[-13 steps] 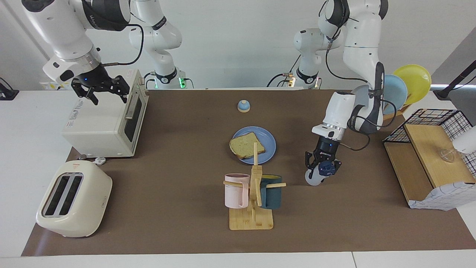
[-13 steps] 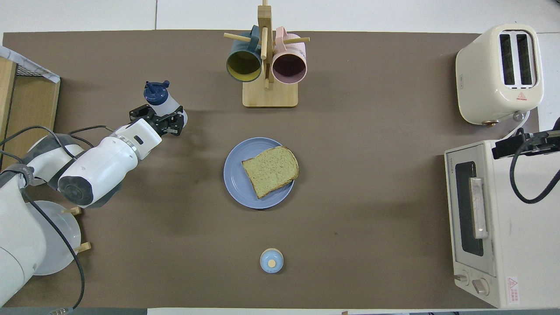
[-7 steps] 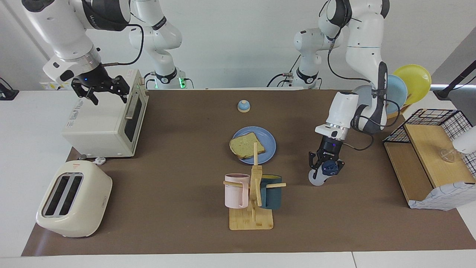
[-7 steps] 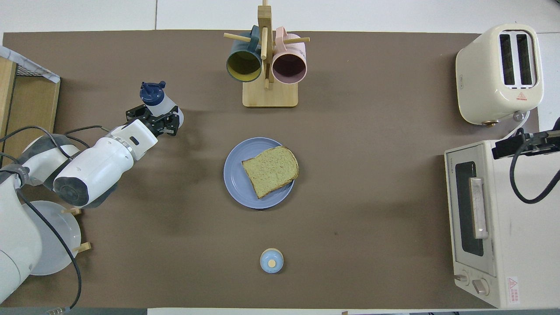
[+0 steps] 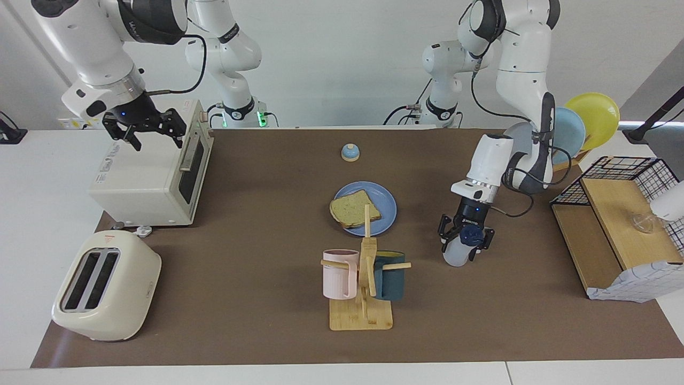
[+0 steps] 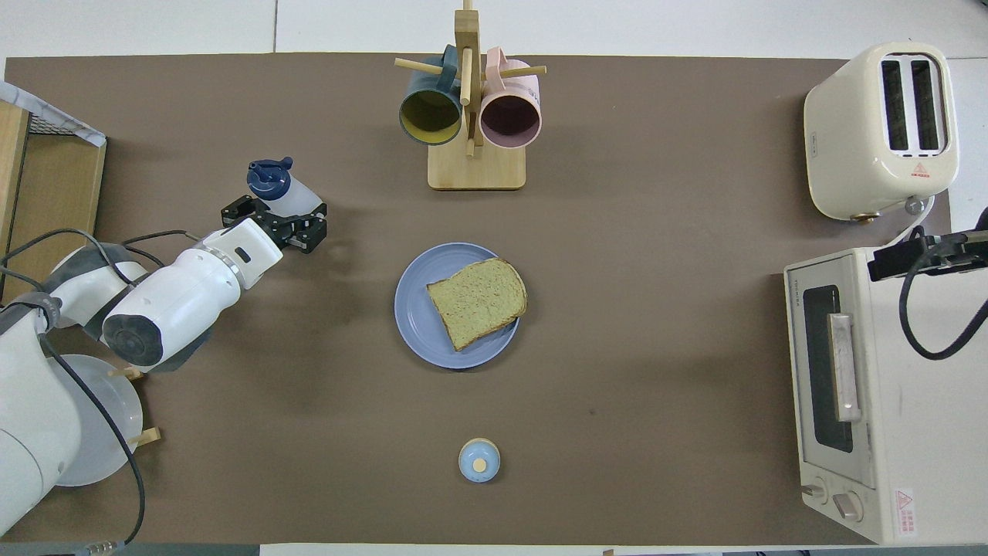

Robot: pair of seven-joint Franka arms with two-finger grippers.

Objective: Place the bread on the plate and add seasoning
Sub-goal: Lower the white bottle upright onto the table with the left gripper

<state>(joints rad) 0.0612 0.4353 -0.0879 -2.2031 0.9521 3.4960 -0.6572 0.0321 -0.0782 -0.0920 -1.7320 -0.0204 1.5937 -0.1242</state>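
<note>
- Seasoning first: the small translucent white plastic bottle with a navy-blue cap [image 5: 460, 250] stands on the brown mat toward the left arm's end of the table, well apart from the wooden mug rack [image 5: 363, 283] and the plate.
- I see the left gripper [image 5: 466, 241] down at that bottle, its fingers set either side of the body just under the cap [image 6: 268, 171]; they look parted, but I cannot tell from here whether they touch the plastic.
- The bottle's long axis runs roughly upright, leaning slightly, and the left arm is by far the nearer one.
- The square tan speckled bread slice [image 6: 478, 301] lies flat on the round medium-blue plate [image 6: 417, 324] at mid-table, so I judge the bread step done.
- From the bottle, the plate lies toward the right arm's end and a little nearer the robots.
- My right gripper [image 5: 143, 126] waits, fingers spread and empty, over the white toaster oven [image 5: 149, 171].
</note>
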